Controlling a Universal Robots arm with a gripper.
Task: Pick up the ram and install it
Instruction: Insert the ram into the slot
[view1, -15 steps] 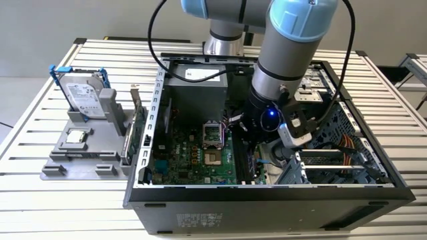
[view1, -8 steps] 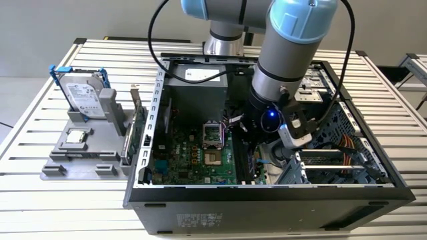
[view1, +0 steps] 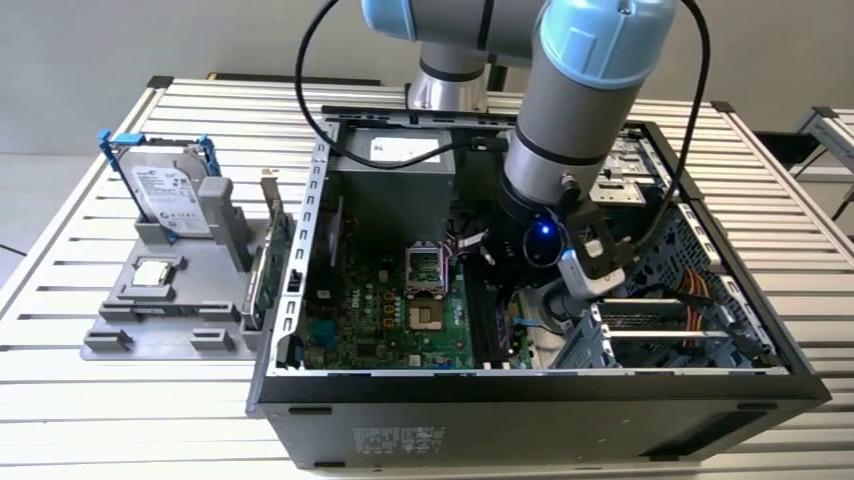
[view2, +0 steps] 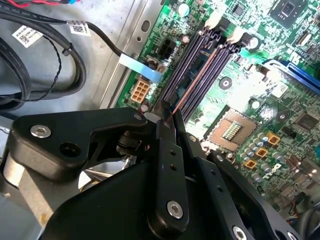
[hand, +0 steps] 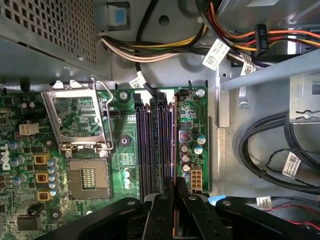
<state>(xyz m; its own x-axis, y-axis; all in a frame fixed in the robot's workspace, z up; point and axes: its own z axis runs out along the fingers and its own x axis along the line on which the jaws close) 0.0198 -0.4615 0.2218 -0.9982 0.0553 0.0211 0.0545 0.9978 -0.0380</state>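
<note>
Gripper (view2: 167, 117): fingers clenched on the ram (view2: 192, 82), seen edge-on as a thin dark strip with a copper-coloured edge, lying along the memory slots (hand: 155, 145) of the green motherboard (hand: 125, 150). Open CPU socket (hand: 89, 180) at the slots' 9 o'clock in the first wrist view. Open computer case (view1: 534, 400) on slatted table (view1: 134, 420)

The gripper (hand: 173, 197) hides the near end of the ram (hand: 172, 145); the arm covers part of the slots in the exterior view.
</note>
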